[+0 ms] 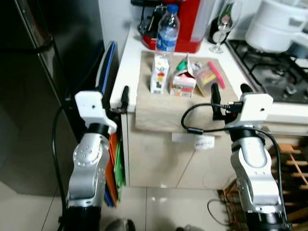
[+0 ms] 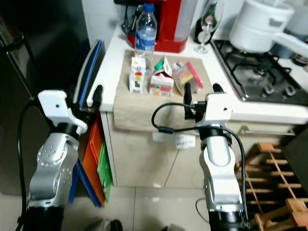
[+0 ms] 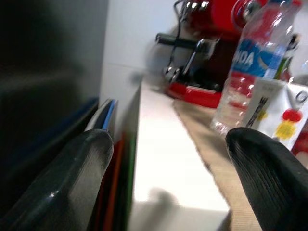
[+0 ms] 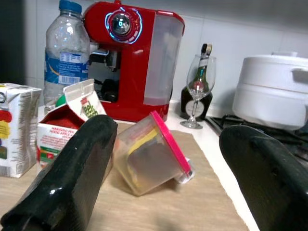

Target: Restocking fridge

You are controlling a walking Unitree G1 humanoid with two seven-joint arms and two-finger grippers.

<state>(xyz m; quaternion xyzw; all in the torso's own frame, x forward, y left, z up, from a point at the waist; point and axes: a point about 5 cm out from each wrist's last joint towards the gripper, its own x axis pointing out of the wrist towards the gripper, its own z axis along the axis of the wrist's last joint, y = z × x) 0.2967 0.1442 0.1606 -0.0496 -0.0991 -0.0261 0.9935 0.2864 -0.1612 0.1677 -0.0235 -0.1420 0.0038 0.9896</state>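
Restock items sit grouped on the beige cloth mat at the front of the white tabletop: tall white juice carton upright, short red-and-white gable-top carton just beside it, clear plastic tub with pink lid tipped on its side next to that. Clear water bottle with blue cap and label stands behind the cartons at the mat's back edge. My read: staged in 1 cluster near the edge so either arm can reach.

Right gripper: fingers spread apart, nothing between them, hovering at the mat's front edge. Right wrist view looks straight at the tipped tub, framed between the 2 fingers, so tub looks like the likely first pick. Not touching it yet.

Left gripper: also spread wide, empty, at the tabletop's left front corner, near the gap where blue, orange and green flat boards stand on edge. It faces along the tabletop toward the bottle and tall carton.

Dark fridge stands left of the tabletop, door closed as far as I can tell, so it needs opening before anything goes in.

Behind: red coffee machine, wine glass, white pot on gas hob. Wine glass is the thing to avoid on any reach.
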